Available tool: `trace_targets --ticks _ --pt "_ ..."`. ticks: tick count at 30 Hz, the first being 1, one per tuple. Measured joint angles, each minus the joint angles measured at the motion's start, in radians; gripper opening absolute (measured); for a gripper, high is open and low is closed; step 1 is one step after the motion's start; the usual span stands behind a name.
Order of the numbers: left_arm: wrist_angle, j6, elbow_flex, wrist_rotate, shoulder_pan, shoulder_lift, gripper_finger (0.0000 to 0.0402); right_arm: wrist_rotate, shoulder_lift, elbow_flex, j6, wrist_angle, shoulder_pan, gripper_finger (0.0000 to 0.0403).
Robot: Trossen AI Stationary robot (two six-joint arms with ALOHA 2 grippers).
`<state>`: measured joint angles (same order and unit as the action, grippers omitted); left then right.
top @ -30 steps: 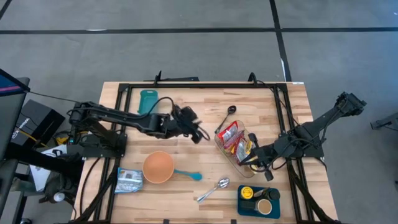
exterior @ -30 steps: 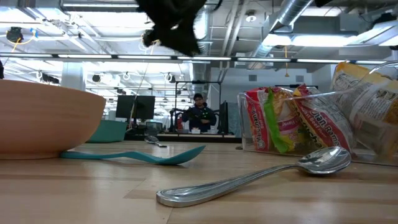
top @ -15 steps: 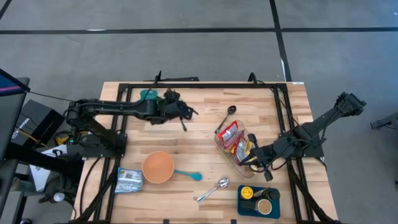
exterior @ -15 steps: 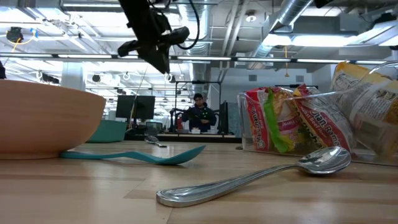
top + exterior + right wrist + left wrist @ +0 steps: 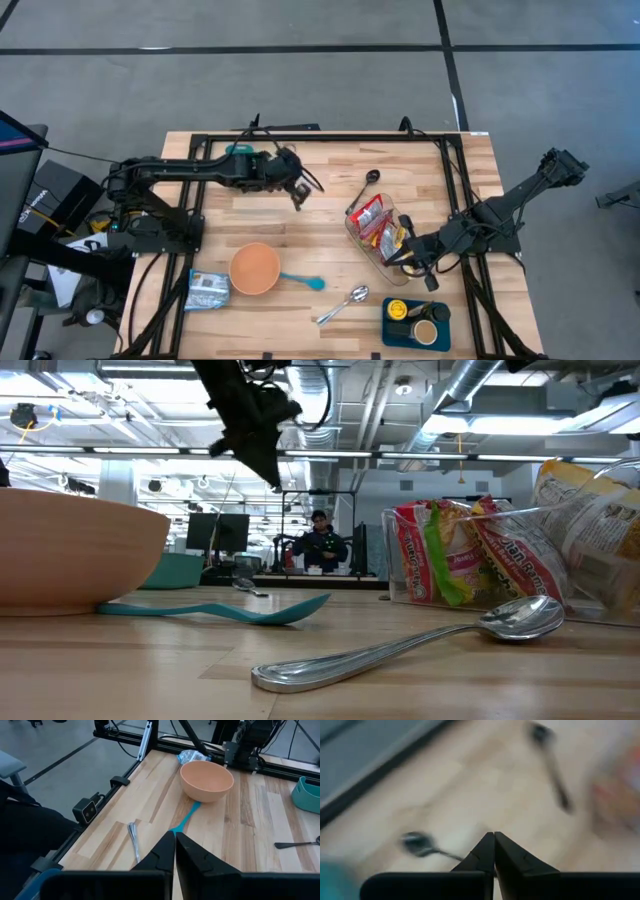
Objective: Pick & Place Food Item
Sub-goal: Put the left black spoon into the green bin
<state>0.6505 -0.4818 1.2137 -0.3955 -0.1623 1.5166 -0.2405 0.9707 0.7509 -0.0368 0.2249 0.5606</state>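
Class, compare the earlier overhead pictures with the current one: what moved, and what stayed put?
The left gripper swung back from mid-table toward the far edge and closed, empty. The right gripper stayed shut beside the clear container; the bowl and spoons did not shift.

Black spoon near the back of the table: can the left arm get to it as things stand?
Probably yes. The left end effector hangs shut above another dark spoon, with the black spoon to its right and nothing between them. It would need to open first. The clear bin sits close by the spoon's handle end.
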Motion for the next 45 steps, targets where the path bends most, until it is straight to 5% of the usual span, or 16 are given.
trace_targets --ticks 4,7,16,34,45 --pt "-0.080 0.208 0.000 0.289 0.000 0.000 0.0005 0.000 0.000 0.000 0.001 0.000 0.000 0.0008" --pt "-0.194 0.271 0.000 0.394 0.001 0.000 0.0003 0.000 0.000 0.000 0.003 0.000 0.000 0.0008" --pt "-0.404 0.347 0.000 0.403 -0.061 0.000 0.0003 0.000 0.000 0.000 0.002 0.000 0.000 0.0008" --pt "-0.397 0.343 0.000 0.400 -0.490 0.001 0.0001 0.000 0.000 0.000 0.002 0.015 0.000 0.0008" --pt "-0.393 0.294 0.000 0.400 -0.613 0.001 0.0001 0.000 0.000 0.000 0.002 0.029 0.000 0.0008"
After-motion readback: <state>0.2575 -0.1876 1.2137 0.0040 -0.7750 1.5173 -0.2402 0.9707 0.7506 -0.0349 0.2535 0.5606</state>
